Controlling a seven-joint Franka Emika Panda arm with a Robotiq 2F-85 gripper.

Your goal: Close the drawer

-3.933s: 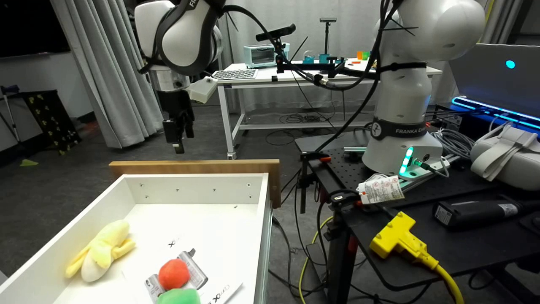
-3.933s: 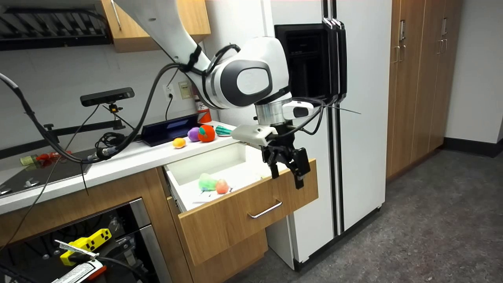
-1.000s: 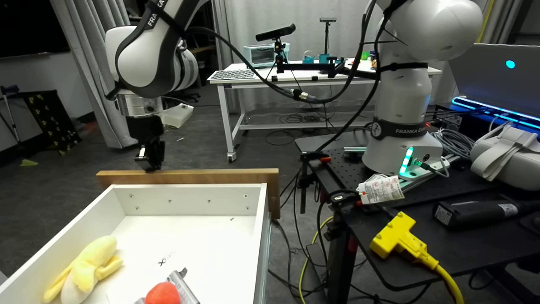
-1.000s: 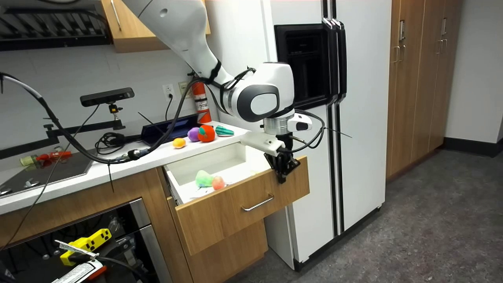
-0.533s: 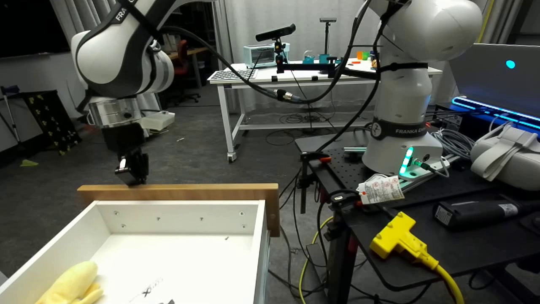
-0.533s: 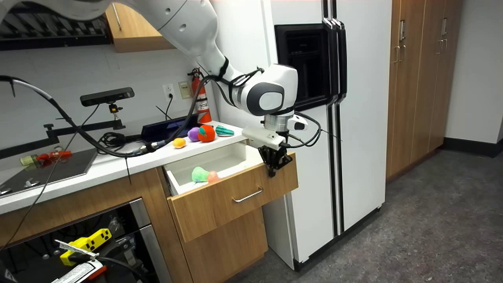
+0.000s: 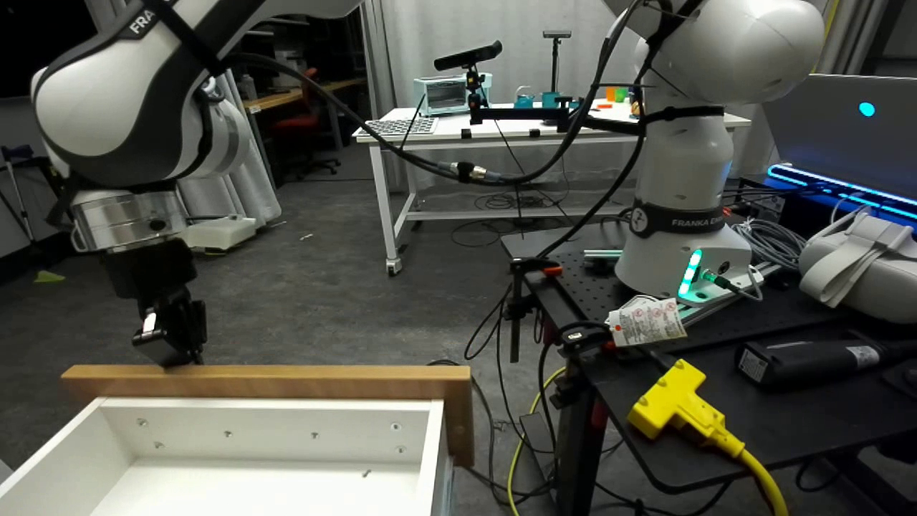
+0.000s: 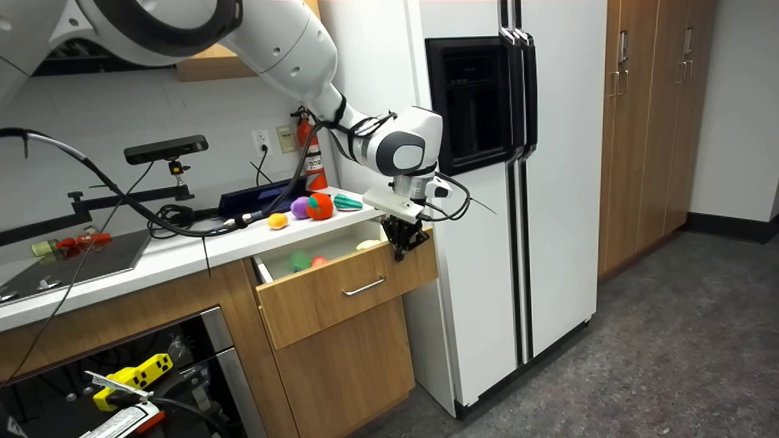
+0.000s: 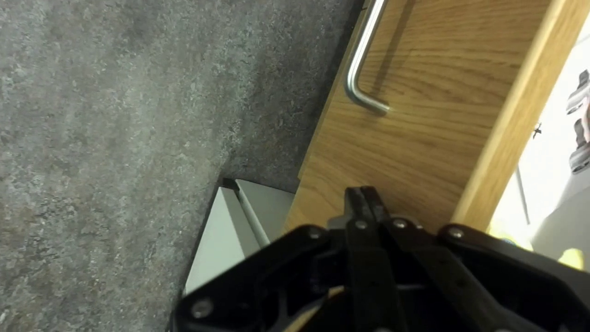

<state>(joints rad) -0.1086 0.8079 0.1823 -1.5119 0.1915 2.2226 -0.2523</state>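
Drawer edges: the drawer [image 8: 319,307] sticks partway out from under the counter [image 8: 170,258], its wooden front standing proud of the cabinet [image 8: 347,371]; one end of that front comes close beside the fridge [image 8: 566,194], and I cannot tell whether they touch.
Room to move: floor [image 8: 639,359] stretches out before the fridge and the drawer; the black table [image 7: 759,423] stands apart from the drawer, on the side away from the fridge.
Exterior views: in an exterior view, a green toy [image 8: 300,261] and a red toy [image 8: 318,261] lie inside the drawer, with a pale yellow thing [image 8: 368,244] nearer the fridge.
Wrist view: grey items [image 9: 577,101] show in the drawer, cut off at the side.
Gripper: the gripper [image 9: 362,196] has its fingertips [image 9: 353,203] together, side by side, holding nothing.
Drawer from gripper: the wooden front is right by the fingertips, contact unclear; the gripper is outside the drawer, near the front's top edge, on the fridge side of the handle [image 8: 364,286].
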